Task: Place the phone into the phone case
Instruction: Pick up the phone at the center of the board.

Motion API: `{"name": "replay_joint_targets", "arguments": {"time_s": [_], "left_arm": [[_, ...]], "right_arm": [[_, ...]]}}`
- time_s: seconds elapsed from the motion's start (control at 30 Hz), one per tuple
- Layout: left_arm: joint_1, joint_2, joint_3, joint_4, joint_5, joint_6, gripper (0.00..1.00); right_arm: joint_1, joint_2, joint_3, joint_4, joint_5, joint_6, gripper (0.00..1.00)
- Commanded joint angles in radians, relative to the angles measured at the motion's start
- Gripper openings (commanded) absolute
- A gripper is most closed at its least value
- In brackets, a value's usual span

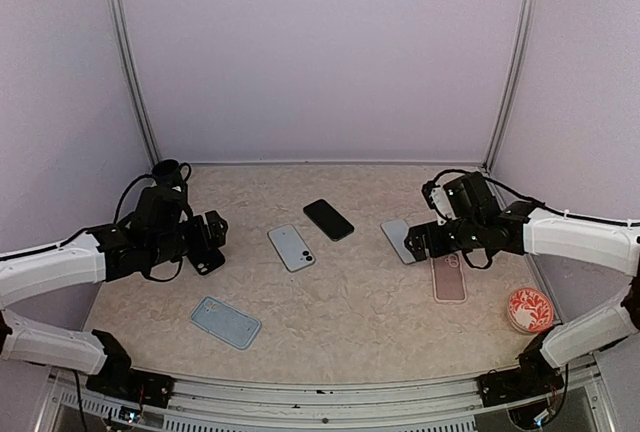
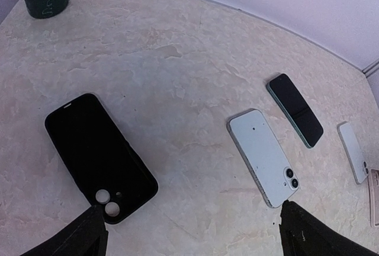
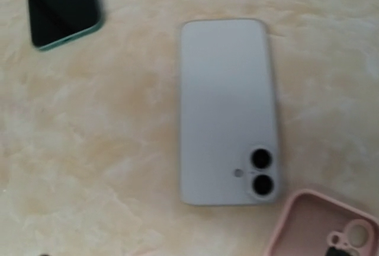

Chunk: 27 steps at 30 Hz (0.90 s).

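Observation:
A white phone lies back up at mid-table, also seen in the top view. To its left an empty black case lies open side up. My left gripper hovers open above bare table between the two, holding nothing. A pale grey phone lies back up below my right gripper, which is open and empty; its fingers stay out of the right wrist view. A pink case sits just right of the grey phone. A dark-screened phone with a green edge lies further back.
A light blue case lies near the front left. A dark green mug stands at the back left corner. A red-and-white round dish sits at the front right. Walls enclose three sides of the table.

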Motion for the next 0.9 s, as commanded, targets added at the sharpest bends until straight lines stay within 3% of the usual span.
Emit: {"name": "replay_joint_targets", "arguments": {"time_s": [0.0,0.3,0.87], "left_arm": [[-0.022,0.022,0.029,0.032,-0.018,-0.005,0.99],[-0.050,0.040,0.032,0.023,-0.023,0.001,0.99],[-0.107,0.031,0.022,-0.017,-0.036,-0.027,0.99]], "right_arm": [[0.075,0.070,0.059,0.008,0.077,-0.004,1.00],[0.197,0.223,0.158,0.027,0.120,-0.019,0.99],[0.269,0.407,0.322,0.021,0.115,-0.076,0.99]]}}
